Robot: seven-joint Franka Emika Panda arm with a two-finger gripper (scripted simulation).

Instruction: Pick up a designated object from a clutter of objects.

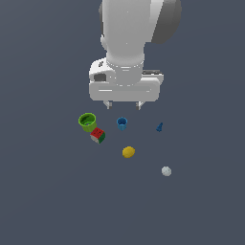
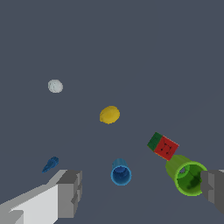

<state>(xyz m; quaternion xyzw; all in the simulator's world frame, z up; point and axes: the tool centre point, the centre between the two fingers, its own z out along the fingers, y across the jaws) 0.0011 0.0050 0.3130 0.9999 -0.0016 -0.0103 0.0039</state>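
Observation:
A small cube with red, green and white faces lies against the green cup toward the exterior view's left; the wrist view shows the cube beside that cup. Around it lies the clutter of objects: a smaller blue cup, a yellow lump, a tiny blue cone and a whitish ball. My gripper hangs open above the blue cup, apart from the cube, with nothing between its fingers.
All the items rest on a flat dark grey surface. The white arm fills the upper middle of the exterior view. In the wrist view the yellow lump, the ball and the cone lie spread apart.

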